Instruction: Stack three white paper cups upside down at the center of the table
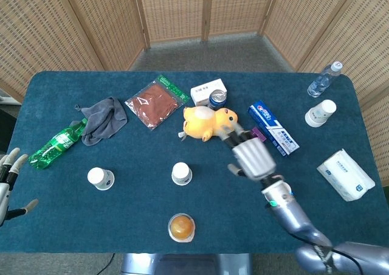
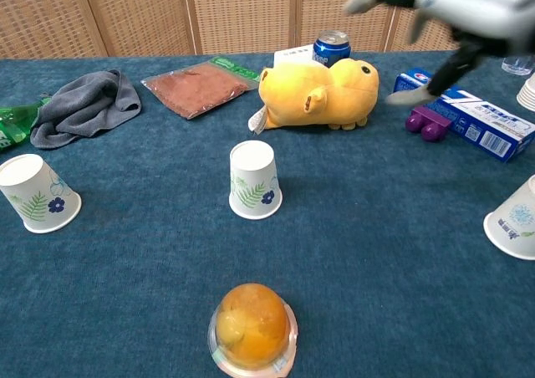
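Note:
A white paper cup (image 1: 181, 173) with a leaf print stands upside down near the table's middle, also seen in the chest view as the cup (image 2: 254, 180). A second cup (image 1: 100, 178) sits to its left and looks tilted in the chest view (image 2: 35, 192). A third cup (image 2: 512, 223) shows at the right edge of the chest view; my right arm hides it in the head view. My right hand (image 1: 250, 156) hangs raised to the right of the middle cup, fingers spread, holding nothing; it is blurred in the chest view (image 2: 443, 2). My left hand (image 1: 7, 177) is at the left edge, fingers apart.
A yellow plush (image 1: 209, 122), a can (image 1: 217, 98), a toothpaste box (image 1: 273, 128) and a purple piece (image 1: 257, 135) lie behind the middle. An orange jelly cup (image 1: 182, 227) sits at the front. Stacked cups (image 1: 320, 112), a water bottle (image 1: 324, 79) and a tissue pack (image 1: 345, 174) lie right; a cloth (image 1: 103, 120) and a green bottle (image 1: 58, 143) lie left.

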Controlling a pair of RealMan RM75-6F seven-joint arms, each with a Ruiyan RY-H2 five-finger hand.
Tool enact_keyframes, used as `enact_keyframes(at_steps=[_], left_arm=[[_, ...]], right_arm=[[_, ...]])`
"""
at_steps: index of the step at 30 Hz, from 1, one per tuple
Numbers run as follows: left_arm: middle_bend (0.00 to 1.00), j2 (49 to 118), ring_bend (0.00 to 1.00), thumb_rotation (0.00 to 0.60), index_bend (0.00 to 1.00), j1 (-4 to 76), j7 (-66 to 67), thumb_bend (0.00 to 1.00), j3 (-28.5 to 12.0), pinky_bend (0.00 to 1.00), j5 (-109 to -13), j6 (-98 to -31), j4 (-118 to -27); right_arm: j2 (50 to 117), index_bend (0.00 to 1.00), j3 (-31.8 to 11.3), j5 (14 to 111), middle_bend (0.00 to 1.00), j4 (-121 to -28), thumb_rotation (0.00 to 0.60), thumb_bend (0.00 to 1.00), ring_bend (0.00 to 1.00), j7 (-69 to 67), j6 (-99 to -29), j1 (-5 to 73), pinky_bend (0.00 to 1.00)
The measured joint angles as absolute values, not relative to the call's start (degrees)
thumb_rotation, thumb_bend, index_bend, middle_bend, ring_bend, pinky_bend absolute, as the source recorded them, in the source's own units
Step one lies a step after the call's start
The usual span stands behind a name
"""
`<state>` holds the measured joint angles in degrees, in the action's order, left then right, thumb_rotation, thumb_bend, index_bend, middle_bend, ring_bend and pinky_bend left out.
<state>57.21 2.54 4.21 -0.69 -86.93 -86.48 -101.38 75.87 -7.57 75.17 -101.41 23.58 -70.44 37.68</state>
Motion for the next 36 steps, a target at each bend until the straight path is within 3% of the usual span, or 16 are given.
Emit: enact_keyframes(at_steps=[12, 26, 36], left_arm=[[0.0, 56.9, 0.0, 0.6, 0.0, 2.4, 4.3, 0.14, -0.7, 0.0, -85.8, -85.8, -101.3], [0.0, 57.9, 0.0, 0.6, 0.0, 6.9, 9.1, 0.14, -1.6, 0.0, -83.7, -78.4, -102.4], [0.0, 60.0, 0.0, 0.6, 0.0, 12.8, 19.5, 0.14, -3.5, 0.0, -77.9, -70.8, -106.6]], right_arm=[[67.8, 0.1, -4.2, 82.2, 0.12, -96.1, 0.6, 0.27, 0.0, 8.9, -80.7, 26.7, 0.32], [68.4, 0.1, 0.4, 89.5, 0.12, -85.7, 0.6, 0.24, 0.0, 1.1, -91.3, 15.5, 0.31], [68.5, 0.1, -0.9, 89.5, 0.12, -82.1, 0.6, 0.24, 0.0, -2.5, -92.8, 12.6, 0.31]])
